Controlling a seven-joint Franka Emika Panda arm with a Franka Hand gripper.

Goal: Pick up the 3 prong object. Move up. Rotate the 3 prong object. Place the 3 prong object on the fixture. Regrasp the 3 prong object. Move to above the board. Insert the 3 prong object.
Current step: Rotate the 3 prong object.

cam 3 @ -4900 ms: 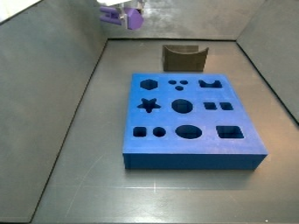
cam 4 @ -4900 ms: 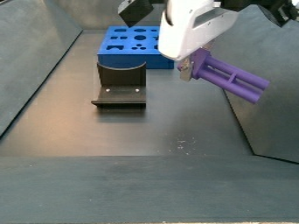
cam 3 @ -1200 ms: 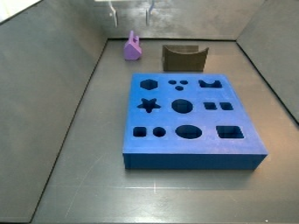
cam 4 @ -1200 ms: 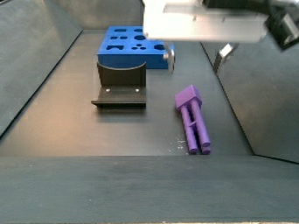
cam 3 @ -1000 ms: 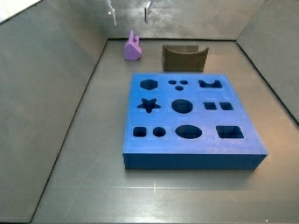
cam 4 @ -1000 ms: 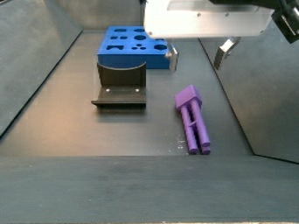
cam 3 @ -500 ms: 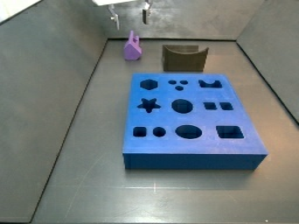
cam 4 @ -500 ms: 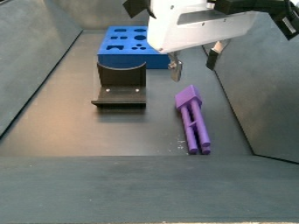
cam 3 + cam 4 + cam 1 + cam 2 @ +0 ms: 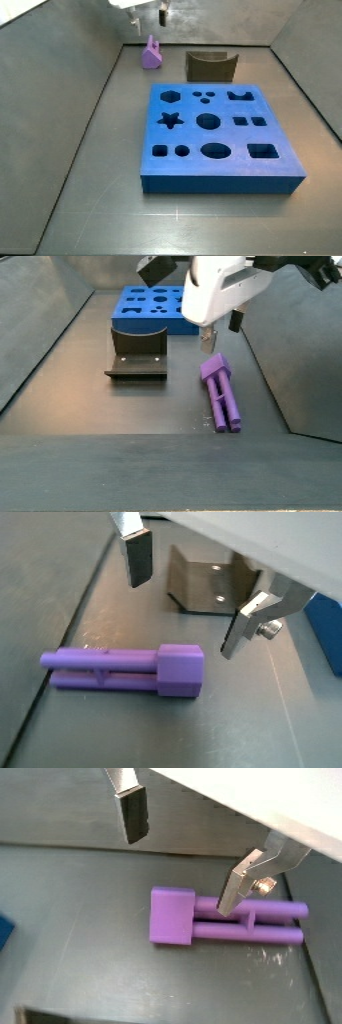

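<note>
The 3 prong object (image 9: 222,394) is a light-purple peg lying flat on the dark floor, free of the gripper; it also shows in both wrist views (image 9: 127,672) (image 9: 221,921) and in a side view (image 9: 151,55). My gripper (image 9: 222,329) hangs open just above one end of it, with nothing between its fingers (image 9: 134,557). In both wrist views (image 9: 190,590) (image 9: 186,850) the jaws stand wide apart. The dark fixture (image 9: 136,361) (image 9: 210,66) (image 9: 214,582) stands beside the peg. The blue board (image 9: 221,135) (image 9: 150,308) lies beyond the fixture.
Grey walls (image 9: 60,90) enclose the floor on all sides. The peg lies close to one wall (image 9: 301,376). A corner of the board (image 9: 329,632) shows at the frame edge in a wrist view.
The peg, held in the air 4.9 s ago, has lain on the floor for the last second. The open gripper has turned about its vertical axis over the peg.
</note>
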